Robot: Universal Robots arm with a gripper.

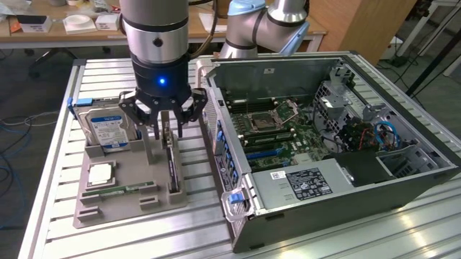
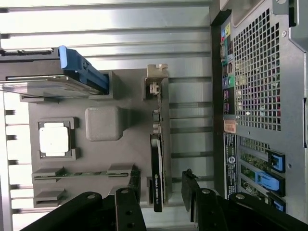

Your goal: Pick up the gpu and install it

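- The gpu (image 1: pixel 171 162) stands on its long edge in a slot of the grey holder tray (image 1: pixel 129 208), on the side of the tray nearest the computer case (image 1: pixel 403 178).
- Its long axis runs parallel to the case's side wall; in the exterior view it runs from the far end of the tray towards the near end.
- In the wrist view the card is seen edge-on as a thin strip. Its silver bracket end points to the hard-drive end of the tray, and the black cooler part makes up the other end.
- The gripper (image 1: pixel 164 121) hangs directly over the card with its jaws partly open. One finger stands on each side of the black part and holds nothing, and a clear gap shows on the case side.
- The exterior view gives the card's height above the tray, the open interior of the case with its motherboard (image 1: pixel 273 121), and the arm above.
- The wrist view gives the case's perforated rear panel (image 2: pixel 255 72) and the spacing between fingers and card.
- A hard drive (image 1: pixel 108 129), a processor (image 1: pixel 99 172) and a memory stick (image 1: pixel 119 190) sit in the same tray, apart from the card.
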